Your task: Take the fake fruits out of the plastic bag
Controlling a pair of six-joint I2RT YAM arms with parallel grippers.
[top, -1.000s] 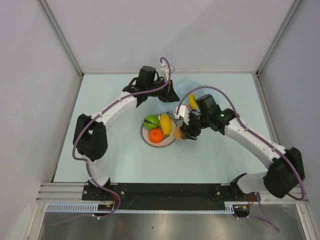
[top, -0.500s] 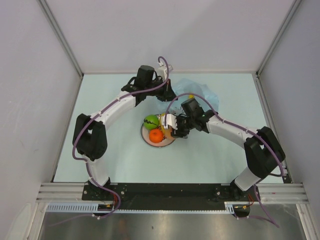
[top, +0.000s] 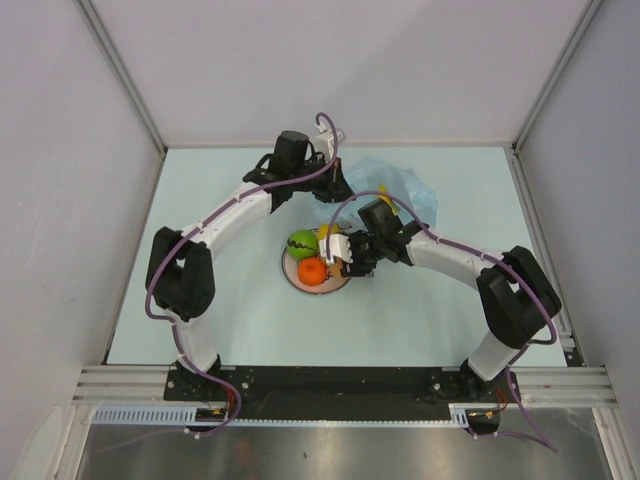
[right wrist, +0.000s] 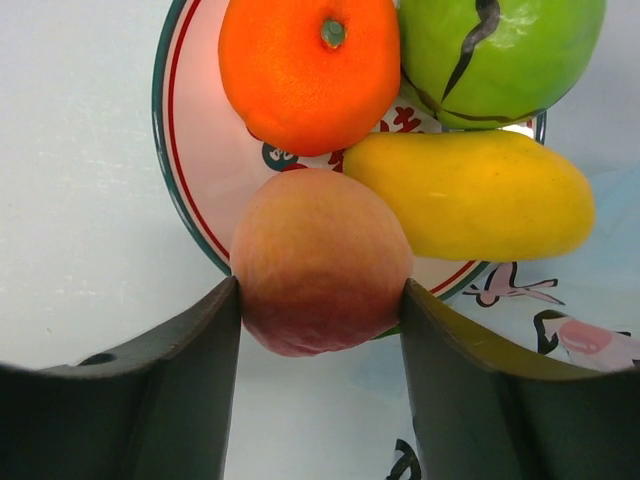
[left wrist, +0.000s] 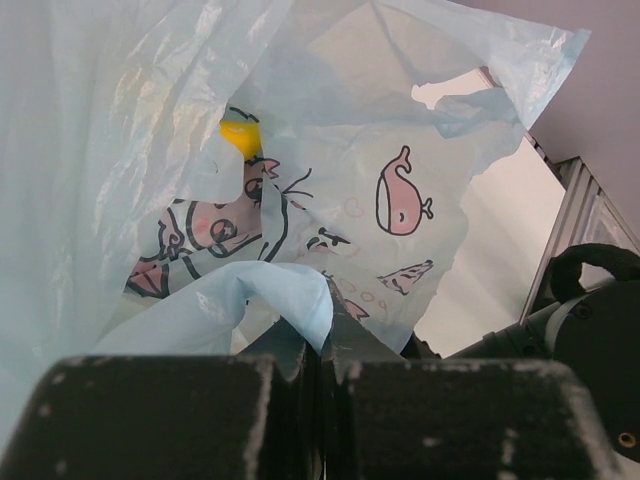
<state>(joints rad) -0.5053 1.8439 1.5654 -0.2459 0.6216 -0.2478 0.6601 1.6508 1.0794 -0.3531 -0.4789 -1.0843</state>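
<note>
Your left pincer (left wrist: 320, 365) pinches the bag (left wrist: 400, 120) to prop it open; your right pincer (right wrist: 320, 300) clamps the peach (right wrist: 320, 255) over the plate (right wrist: 188, 170) rim, ready for release.

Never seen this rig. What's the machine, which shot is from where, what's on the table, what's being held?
It is two robot arms bolted at the near edge of the table. The top picture looks down from above and behind them; the other two come from a camera on each wrist. On the table are a light-blue plastic bag and a round plate with an orange, a green fruit and a yellow fruit. The left fingers are shut on a fold of the bag; something yellow shows inside it. The right fingers hold a peach-coloured fruit at the plate's rim.
</note>
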